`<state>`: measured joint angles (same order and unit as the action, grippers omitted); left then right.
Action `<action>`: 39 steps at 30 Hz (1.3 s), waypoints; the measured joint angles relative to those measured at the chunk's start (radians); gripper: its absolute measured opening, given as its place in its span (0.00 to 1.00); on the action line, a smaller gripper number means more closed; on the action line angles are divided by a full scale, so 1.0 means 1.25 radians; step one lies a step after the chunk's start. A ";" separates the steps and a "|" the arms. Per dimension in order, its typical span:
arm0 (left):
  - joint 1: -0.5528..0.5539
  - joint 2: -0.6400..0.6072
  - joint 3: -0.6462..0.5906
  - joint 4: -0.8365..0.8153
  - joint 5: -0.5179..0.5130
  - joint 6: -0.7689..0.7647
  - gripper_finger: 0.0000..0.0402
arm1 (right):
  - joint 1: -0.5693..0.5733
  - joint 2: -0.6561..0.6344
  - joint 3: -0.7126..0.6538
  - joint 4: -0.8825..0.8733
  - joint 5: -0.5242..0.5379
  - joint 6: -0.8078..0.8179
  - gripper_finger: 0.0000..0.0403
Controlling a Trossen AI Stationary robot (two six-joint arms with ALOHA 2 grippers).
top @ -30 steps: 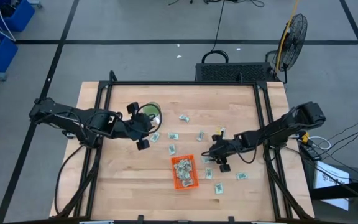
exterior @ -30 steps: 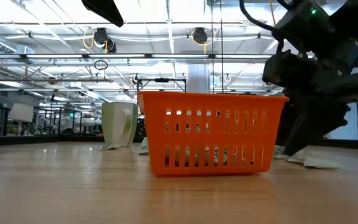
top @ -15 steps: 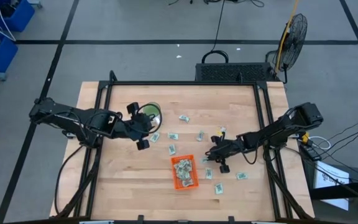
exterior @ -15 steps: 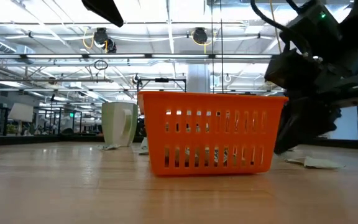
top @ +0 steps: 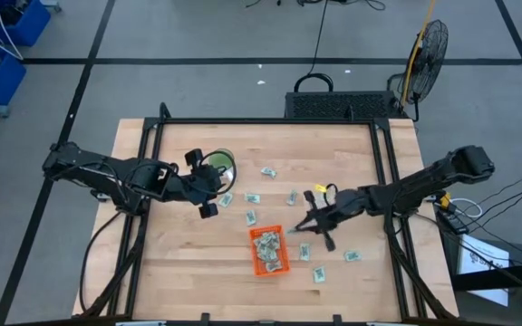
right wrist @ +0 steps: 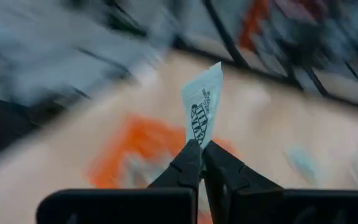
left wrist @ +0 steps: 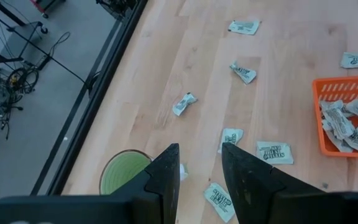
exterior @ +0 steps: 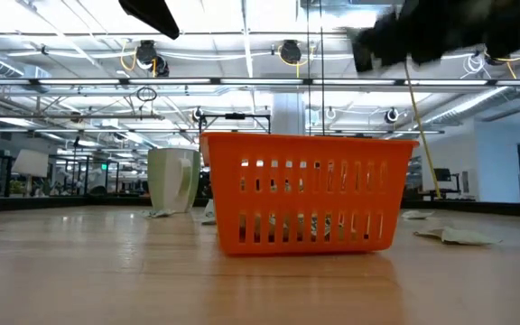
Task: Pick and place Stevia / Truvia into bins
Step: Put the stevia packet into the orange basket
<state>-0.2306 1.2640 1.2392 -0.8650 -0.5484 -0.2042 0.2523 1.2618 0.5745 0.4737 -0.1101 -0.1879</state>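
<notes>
**Above the basket's edge, a sachet is carried toward the drop**

Over the wooden table [top: 188, 263], a single pale green and white sachet [right wrist: 202, 111] is held upright at its lower edge by the right gripper [right wrist: 201, 152], whose fingers are pressed together on the paper. A second ago that gripper was low among the loose packets on the right side of the table, its fingers apart; since then they have been closed and the arm has been raised and swung leftward, so that in the low view only a dark blur of it is left near the top of the picture. The pick is judged to be made, and the carry to the bin to be under way.

Seen from above, the right gripper [top: 303, 225] is stretched out long and raised from the table's right side, its tip just beside the right edge of the orange basket [top: 283, 268]. The basket already holds a heap of sachets. The release is not yet made; the tip appears to need a little more travel leftward before the packet is over the opening.

About a dozen sachets are left scattered on the wood around the basket, among them one near its right corner [top: 352, 256].

The left gripper [left wrist: 199, 168] is parked with its fingers apart, holding nothing, beside a green cup [top: 221, 167] on the table's left half, unchanged over the last second.
</notes>
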 joint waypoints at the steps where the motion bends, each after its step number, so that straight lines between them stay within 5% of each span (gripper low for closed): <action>1: 0.000 0.000 0.000 0.000 0.000 0.002 0.32 | 0.000 -0.005 0.005 0.030 -0.065 -0.026 0.01; 4: 0.000 0.000 0.000 0.000 0.000 0.015 0.32 | 0.009 -0.004 0.034 0.071 -0.187 -0.104 0.00; 10: 0.000 0.000 0.000 0.002 -0.001 0.016 0.32 | 0.020 0.131 0.181 -0.125 -0.134 -0.173 0.00; 22: 0.000 0.000 0.000 0.002 0.006 0.008 0.32 | 0.026 0.428 0.488 -0.459 -0.017 -0.111 0.00; 29: 0.000 0.000 0.000 0.001 0.044 0.008 0.32 | 0.026 0.489 0.510 -0.502 -0.040 0.032 0.03; 39: 0.000 0.000 0.000 0.001 0.046 0.005 0.32 | 0.052 0.522 0.510 -0.494 -0.038 0.054 0.10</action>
<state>-0.2310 1.2640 1.2392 -0.8634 -0.4907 -0.1974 0.3176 1.9137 1.2121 -0.1440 -0.1574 -0.1207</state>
